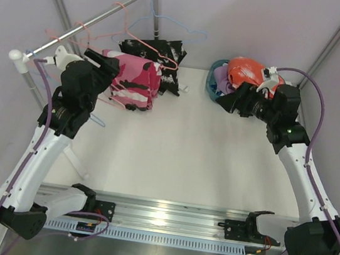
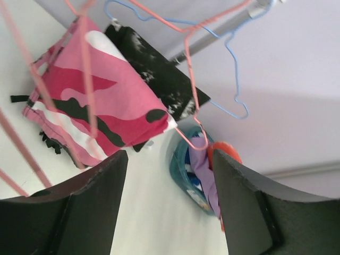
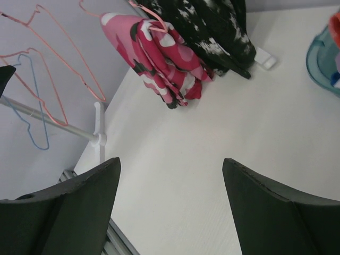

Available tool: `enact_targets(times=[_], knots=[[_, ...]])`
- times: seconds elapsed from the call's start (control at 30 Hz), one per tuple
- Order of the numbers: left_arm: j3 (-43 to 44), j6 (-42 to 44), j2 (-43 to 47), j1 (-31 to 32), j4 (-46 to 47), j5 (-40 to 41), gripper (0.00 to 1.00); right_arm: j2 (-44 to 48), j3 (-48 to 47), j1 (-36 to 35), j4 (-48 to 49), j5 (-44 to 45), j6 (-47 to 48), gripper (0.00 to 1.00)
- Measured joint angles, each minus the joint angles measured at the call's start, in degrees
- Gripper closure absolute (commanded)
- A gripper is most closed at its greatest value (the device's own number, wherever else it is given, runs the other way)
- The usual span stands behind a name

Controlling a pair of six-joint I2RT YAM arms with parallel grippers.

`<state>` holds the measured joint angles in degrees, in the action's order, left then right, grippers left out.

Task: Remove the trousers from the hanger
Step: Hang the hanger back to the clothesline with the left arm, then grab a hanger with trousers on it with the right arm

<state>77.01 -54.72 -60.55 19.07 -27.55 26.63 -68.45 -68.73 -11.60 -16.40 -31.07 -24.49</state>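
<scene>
Hanging rail [image 1: 87, 19]: slants across the far-left corner of the bench [image 1: 203, 164]; two bare blue hangers [image 2: 234, 79] and pink wire hangers [image 2: 194, 95] on it.
Pink camouflage trousers [image 1: 135, 81]: far left, below the rail, hanging from a pink hanger, with pink wire running through them.
Black speckled trousers [image 1: 158, 53]: just behind the pink pair, touching it, near the back wall.
Basin [image 1: 212, 76]: far right; orange trousers [image 1: 248, 69] on top, lavender trousers [image 1: 221, 84] beneath, neither on a hanger.
Left claw [image 2: 170, 202]: fingers spread, nothing between them; close beside the pink pair, contact unclear.
Right claw [image 3: 172, 207]: fingers spread, empty; beside the basin, over bare bench.
</scene>
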Motion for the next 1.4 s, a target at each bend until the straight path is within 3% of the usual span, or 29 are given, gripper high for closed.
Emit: enact_targets(times=[0.23,0.37,0.6,0.77,1.07,1.3,1.4], knots=[[2.60,11.26,1.40,1.07,0.35,-9.92,0.29,-8.31,-2.51,-6.23,9.75,-1.64,10.43,0.16],[5.88,20.33,0.39,4.11,-0.13,-15.06,0.28,-18.05,-10.88,-12.17,9.97,-1.97,21.97,0.17],[6.27,29.97,0.20,6.34,-1.20,-21.59,0.25,-31.41,-25.62,-12.70,15.93,-7.78,31.98,0.17],[5.16,32.92,1.42,6.34,-2.43,-22.88,0.23,-42.88,-41.16,-12.83,17.84,-12.74,32.79,0.21],[4.57,36.94,2.86,6.34,-4.44,-25.81,0.23,-60.28,-61.11,-14.03,16.24,-17.59,28.39,0.30],[2.01,41.09,3.96,6.34,-6.71,-26.62,0.23,-65.20,-64.89,-15.56,15.85,-16.96,24.90,0.30],[1.84,43.01,4.22,6.34,-7.61,-26.73,0.23,-65.99,-65.26,-16.90,15.69,-15.15,24.72,0.37]])
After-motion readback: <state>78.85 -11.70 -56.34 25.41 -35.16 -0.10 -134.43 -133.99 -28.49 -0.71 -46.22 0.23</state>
